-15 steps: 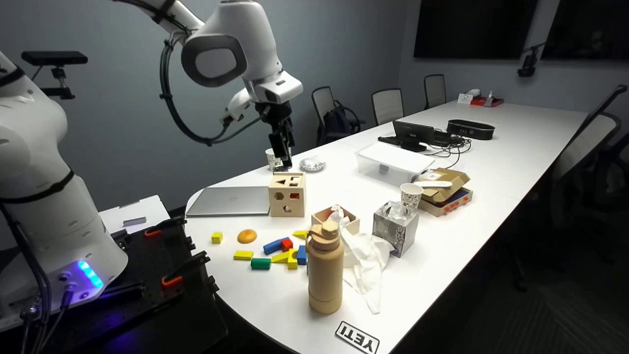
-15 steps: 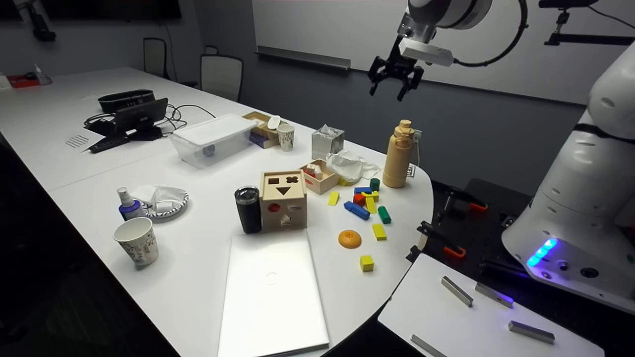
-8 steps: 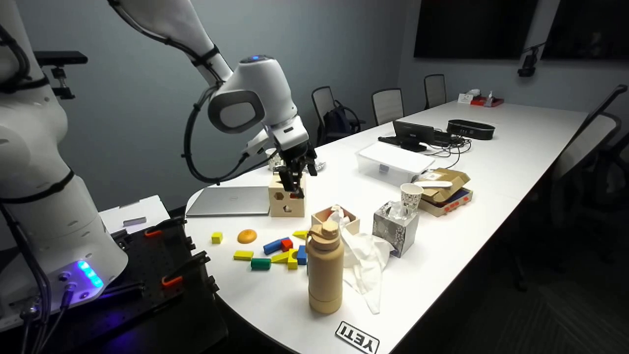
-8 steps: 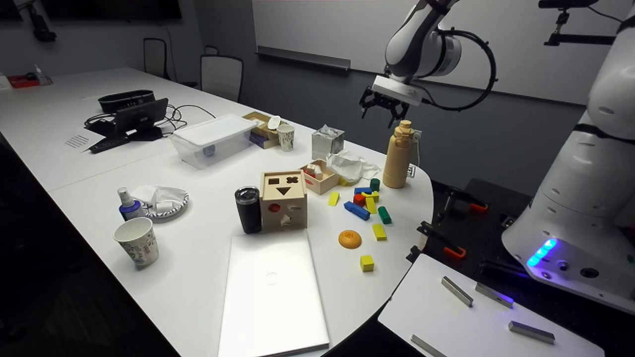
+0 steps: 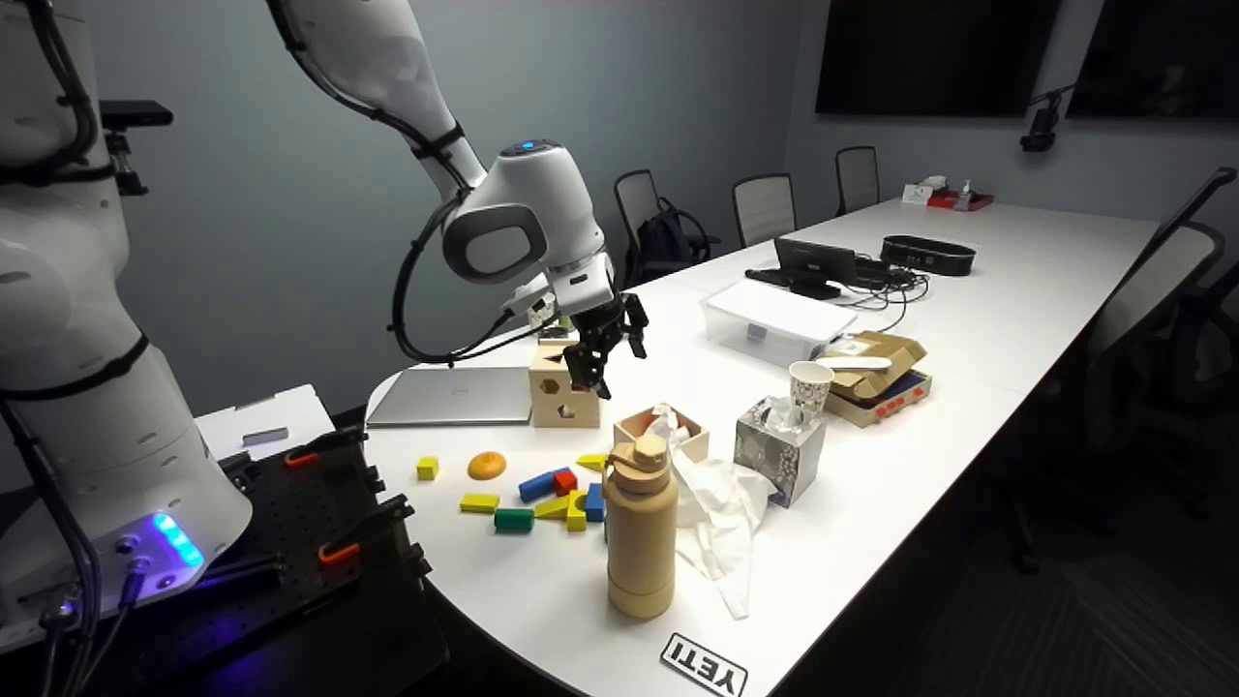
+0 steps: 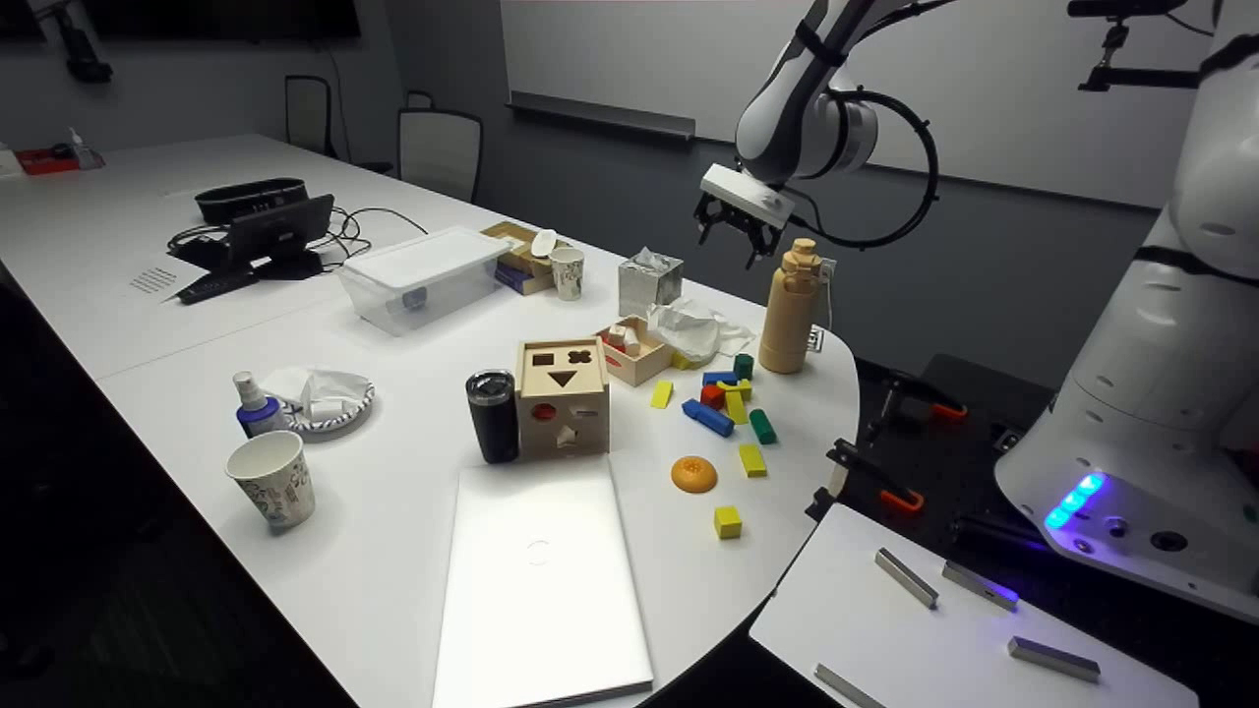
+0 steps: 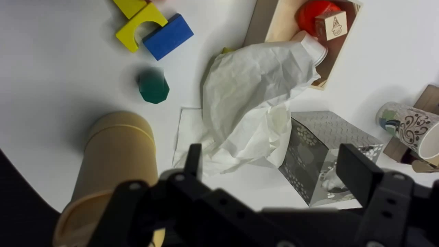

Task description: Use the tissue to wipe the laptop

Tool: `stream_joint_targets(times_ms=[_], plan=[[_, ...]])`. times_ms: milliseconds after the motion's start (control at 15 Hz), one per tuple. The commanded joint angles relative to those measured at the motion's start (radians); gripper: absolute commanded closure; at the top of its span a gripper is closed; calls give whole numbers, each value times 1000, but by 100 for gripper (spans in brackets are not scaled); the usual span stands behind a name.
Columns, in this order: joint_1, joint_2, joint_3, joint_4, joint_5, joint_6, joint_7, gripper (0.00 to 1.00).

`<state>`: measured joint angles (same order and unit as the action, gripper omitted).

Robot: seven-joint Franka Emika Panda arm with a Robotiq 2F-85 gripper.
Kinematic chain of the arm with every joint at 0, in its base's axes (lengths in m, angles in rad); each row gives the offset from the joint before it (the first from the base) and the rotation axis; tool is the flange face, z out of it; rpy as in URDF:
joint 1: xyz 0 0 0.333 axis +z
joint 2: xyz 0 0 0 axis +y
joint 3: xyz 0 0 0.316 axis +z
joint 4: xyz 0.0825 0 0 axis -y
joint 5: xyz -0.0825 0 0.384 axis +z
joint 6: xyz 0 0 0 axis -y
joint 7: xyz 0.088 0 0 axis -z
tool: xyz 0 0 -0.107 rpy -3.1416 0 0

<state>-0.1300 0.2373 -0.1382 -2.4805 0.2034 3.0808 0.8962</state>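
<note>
The tissue is a crumpled white sheet (image 7: pixel 253 89) on the table, partly draped over the edge of a small wooden tray. It also shows in both exterior views, as a white heap (image 5: pixel 721 513) beside the tan bottle. My gripper (image 7: pixel 271 151) is spread wide with nothing between its fingers. From the wrist it looks down on the tissue and the tissue box. In an exterior view the gripper (image 6: pixel 727 251) hangs in the air above the table, well clear of the tissue. The silver-grey laptop (image 5: pixel 455 395) lies flat, lid down, beside the wooden shape cube; the wrist view leaves it out.
A tall tan bottle (image 7: pixel 120 154) stands close to the tissue, opposite the patterned tissue box (image 5: pixel 779 450). Loose coloured blocks (image 6: pixel 723 403) lie nearby. The wooden shape cube (image 6: pixel 563 403) and a black tumbler (image 6: pixel 493 418) stand at the laptop's end. A paper cup (image 5: pixel 810 387) is behind the box.
The arm has come down and swung across, bringing the gripper lower and nearer the tissue side of the table. Its jaws have stayed wide. Objects on the table have not moved.
</note>
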Motion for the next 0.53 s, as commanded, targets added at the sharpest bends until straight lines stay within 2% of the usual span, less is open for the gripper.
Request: stream_joint_targets(times_ms=[0, 267, 467], plan=[[23, 3, -18, 2, 43, 0, -36, 0], [3, 169, -9, 230, 138, -133, 17, 0], [62, 300, -83, 415, 119, -251, 135, 0]])
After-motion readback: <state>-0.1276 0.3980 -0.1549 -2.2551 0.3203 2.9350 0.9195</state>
